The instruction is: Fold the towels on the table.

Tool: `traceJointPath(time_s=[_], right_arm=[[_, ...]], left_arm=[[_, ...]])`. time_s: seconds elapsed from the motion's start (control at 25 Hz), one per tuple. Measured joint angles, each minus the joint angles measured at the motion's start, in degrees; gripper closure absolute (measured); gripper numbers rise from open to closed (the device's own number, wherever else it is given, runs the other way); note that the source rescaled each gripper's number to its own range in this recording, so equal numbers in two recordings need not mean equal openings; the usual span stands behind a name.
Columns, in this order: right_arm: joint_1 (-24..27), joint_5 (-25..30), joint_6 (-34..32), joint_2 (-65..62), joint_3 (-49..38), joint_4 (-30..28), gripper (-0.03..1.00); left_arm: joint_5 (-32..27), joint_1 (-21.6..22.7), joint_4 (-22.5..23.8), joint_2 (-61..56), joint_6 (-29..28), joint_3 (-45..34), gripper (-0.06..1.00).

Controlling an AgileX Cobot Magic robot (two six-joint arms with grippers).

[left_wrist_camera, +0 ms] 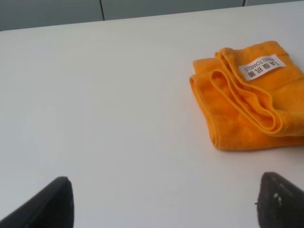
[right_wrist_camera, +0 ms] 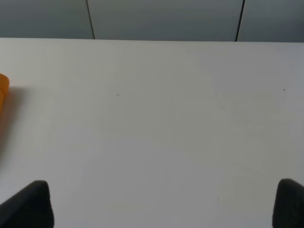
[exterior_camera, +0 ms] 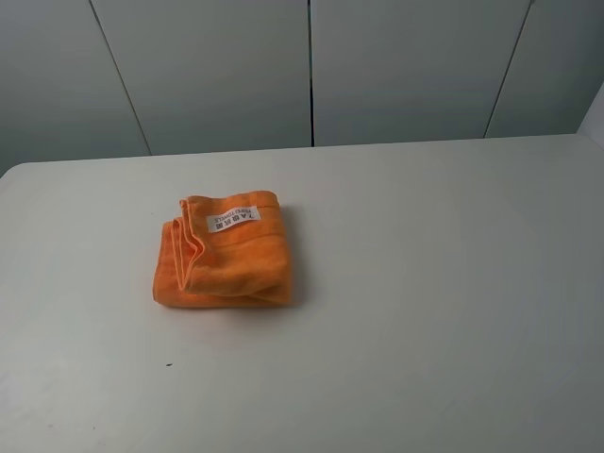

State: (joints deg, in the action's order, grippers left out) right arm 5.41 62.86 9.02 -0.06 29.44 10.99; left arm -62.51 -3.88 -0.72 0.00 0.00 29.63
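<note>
The towel (exterior_camera: 225, 250) lay loosely folded in a rumpled heap left of centre on the table (exterior_camera: 453, 283). Both grippers (left_wrist_camera: 161, 202) (right_wrist_camera: 164, 204) were spread wide, empty; folding looked unfinished.

Grey wall panels (exterior_camera: 217, 71) with dark seams stand behind.

Orange towel (exterior_camera: 226, 253) lies loosely folded in a rumpled heap, white label up, left of centre on the white bench (exterior_camera: 453, 283).
</note>
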Motion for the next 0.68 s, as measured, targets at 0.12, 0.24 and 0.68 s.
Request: traceJointPath(time_s=[0.12, 0.24, 0.68], right_arm=[[0.0, 0.0, 0.0, 0.0, 0.0, 0.0, -0.03], [0.0, 0.0, 0.0, 0.0, 0.0, 0.0, -0.03], [0.0, 0.0, 0.0, 0.0, 0.0, 0.0, -0.03]], left_arm=[[0.0, 0.0, 0.0, 0.0, 0.0, 0.0, -0.06], [0.0, 0.0, 0.0, 0.0, 0.0, 0.0, -0.06], [0.0, 0.0, 0.0, 0.0, 0.0, -0.1, -0.06]])
